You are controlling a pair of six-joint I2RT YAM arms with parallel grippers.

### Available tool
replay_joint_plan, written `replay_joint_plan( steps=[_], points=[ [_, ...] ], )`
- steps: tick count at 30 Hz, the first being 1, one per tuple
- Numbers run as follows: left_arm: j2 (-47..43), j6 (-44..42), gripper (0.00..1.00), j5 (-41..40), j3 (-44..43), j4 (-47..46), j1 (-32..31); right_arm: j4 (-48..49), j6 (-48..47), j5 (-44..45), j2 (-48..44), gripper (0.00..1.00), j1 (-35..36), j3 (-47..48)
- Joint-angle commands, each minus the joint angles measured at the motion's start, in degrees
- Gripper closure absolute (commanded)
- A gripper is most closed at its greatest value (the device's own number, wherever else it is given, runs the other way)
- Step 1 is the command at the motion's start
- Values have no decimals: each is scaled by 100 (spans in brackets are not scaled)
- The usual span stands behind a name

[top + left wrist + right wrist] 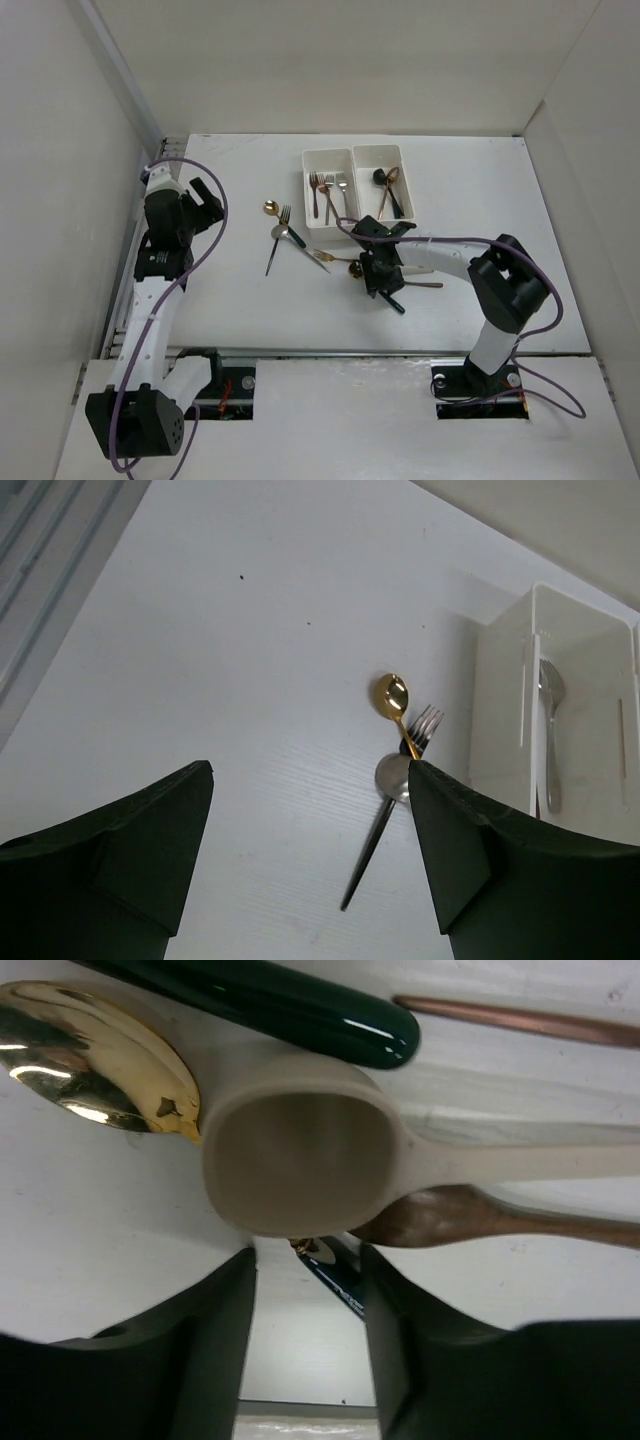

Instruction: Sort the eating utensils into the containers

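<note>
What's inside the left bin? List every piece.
Three forks lie lengthwise in the left bin, heads toward the far end, with a brown spoon slanting across and another silver piece by the right wall. Its near wall covers the floor strip just behind it, so anything small there cannot be seen.

You're running this in a robotics lab cell, not a kitchen. The white surface [480, 190] is boxed in by bare white boards: a left panel [60, 170], a far panel [350, 60] and a right panel [600, 200]. The left arm [150, 305] and right arm [505, 285] are bolted at its near edge beside a metal rail [330, 353], with purple cables [225, 210] looping loose.
</note>
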State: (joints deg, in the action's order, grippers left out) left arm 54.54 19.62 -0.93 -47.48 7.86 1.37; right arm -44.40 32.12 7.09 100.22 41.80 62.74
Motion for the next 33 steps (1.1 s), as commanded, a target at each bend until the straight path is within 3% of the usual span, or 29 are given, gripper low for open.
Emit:
replay_joint_plan(
  steps=[1,14,22,26,29,33],
  points=[
    [-23,-203,24,-4,-332,-425,153,493,-284,-32,93,52,73,-60],
    [-268,-485,24,145,-51,-592,153,1117,-803,-340,103,100,811,-289],
    [-137,-20,30,821,187,-645,153,758,-1436,-402,-889,100,1041,466],
    [179,33,34,1261,187,-645,153,626,-1489,-157,-1242,100,971,1675],
    [416,33,39,1323,55,-531,153,564,-1436,-85,-1067,100,655,2433],
    [785,-142,41,1463,-182,-347,153,994,-1436,-287,-479,100,-520,3523]
  ],
)
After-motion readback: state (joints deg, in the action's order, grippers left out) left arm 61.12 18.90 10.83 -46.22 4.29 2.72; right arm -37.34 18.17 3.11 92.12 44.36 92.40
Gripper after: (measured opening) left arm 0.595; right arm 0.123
